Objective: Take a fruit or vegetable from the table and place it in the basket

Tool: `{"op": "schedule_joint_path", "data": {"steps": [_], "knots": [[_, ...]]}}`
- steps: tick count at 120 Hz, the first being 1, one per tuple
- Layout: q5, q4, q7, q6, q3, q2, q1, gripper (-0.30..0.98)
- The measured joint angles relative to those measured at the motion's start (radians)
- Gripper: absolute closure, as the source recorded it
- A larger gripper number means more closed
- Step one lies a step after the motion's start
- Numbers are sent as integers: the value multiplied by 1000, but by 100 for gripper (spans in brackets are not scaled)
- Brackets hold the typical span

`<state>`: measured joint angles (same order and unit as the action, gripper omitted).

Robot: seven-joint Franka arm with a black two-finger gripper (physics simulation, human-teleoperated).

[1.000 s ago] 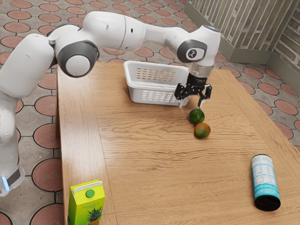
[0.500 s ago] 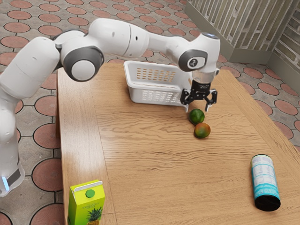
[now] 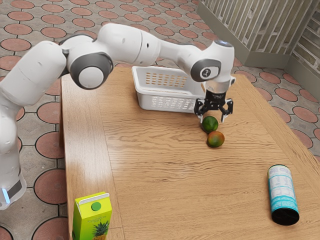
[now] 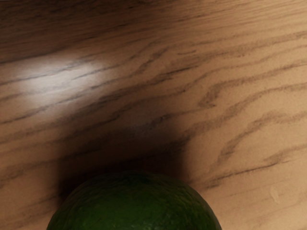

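Note:
In the exterior view my gripper (image 3: 213,119) points down over the table, its fingers spread apart, with the dark green fruit (image 3: 210,124) low between and in front of them. Contact from both sides cannot be made out. An orange-green fruit (image 3: 215,139) lies right beside the green one, toward the camera. The white basket (image 3: 167,91) stands behind, toward the exterior view's left. In the wrist view the green fruit (image 4: 136,206) is large, just under the hand, above the wood grain.
A yellow-green juice carton (image 3: 92,216) stands at the near left corner of the wooden table (image 3: 165,175) in the exterior view. A blue and white can (image 3: 283,194) with a black end is at the exterior view's right.
My hand has come down and toward the exterior view's right, and its fingers are now level with the green fruit. The fruits and the basket have stayed where they were.

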<state>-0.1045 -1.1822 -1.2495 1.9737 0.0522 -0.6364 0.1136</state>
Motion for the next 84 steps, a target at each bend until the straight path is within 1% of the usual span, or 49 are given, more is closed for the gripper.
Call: {"op": "schedule_joint_path", "data": {"steps": [84], "knots": [[-10,4,26,42,20,-32,13,2]]}}
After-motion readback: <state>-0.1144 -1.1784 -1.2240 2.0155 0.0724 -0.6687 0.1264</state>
